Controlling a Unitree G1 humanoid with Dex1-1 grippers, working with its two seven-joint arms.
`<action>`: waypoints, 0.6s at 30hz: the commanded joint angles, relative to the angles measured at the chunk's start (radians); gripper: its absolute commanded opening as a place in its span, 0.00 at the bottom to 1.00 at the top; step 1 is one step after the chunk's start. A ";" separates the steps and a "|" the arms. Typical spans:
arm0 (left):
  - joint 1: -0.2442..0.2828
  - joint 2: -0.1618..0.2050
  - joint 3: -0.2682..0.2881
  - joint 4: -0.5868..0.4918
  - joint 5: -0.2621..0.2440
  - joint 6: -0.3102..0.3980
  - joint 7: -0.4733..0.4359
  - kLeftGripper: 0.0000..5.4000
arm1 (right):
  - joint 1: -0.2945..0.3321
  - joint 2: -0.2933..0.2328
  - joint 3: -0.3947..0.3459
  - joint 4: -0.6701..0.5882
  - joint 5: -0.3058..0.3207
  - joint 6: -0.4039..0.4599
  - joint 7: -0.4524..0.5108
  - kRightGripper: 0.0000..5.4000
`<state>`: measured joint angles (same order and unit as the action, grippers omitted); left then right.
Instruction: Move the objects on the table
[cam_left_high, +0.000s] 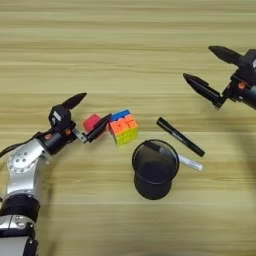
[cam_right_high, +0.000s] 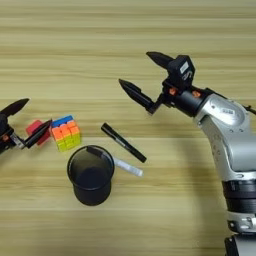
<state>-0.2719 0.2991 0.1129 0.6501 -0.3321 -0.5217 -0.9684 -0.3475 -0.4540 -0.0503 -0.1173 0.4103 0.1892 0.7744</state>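
Note:
My left gripper (cam_left_high: 93, 110) is open above the small red cube (cam_left_high: 91, 122), which rests on the table (cam_left_high: 125, 45); one finger reaches over it towards the multicoloured puzzle cube (cam_left_high: 123, 127) just to its right. The black marker (cam_left_high: 180, 136) lies diagonally right of the puzzle cube. Below it the white-silver pen (cam_left_high: 191, 163) pokes out from behind the black mesh cup. My right gripper (cam_right_high: 134, 71) hangs open above the table, up and to the right of the marker, holding nothing.
A black mesh cylindrical cup (cam_left_high: 155, 169) stands upright just below the puzzle cube and marker, covering one end of the pen. Bare wood stretches across the top and along the bottom of the table.

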 joint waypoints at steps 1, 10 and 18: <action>0.020 0.001 0.003 -0.072 -0.025 0.027 -0.004 0.99 | -0.020 -0.004 -0.002 0.004 -0.005 -0.007 0.003 1.00; 0.063 -0.019 -0.012 -0.333 -0.082 0.091 0.029 0.99 | -0.012 -0.005 0.004 0.012 -0.009 -0.010 0.006 1.00; 0.075 -0.027 -0.011 -0.434 -0.078 0.112 0.084 0.99 | 0.020 0.007 0.067 0.114 -0.089 -0.045 0.005 1.00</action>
<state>-0.2007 0.2721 0.1008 0.2278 -0.4086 -0.4191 -0.8987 -0.3390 -0.4532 -0.0088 -0.0534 0.3649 0.1650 0.7771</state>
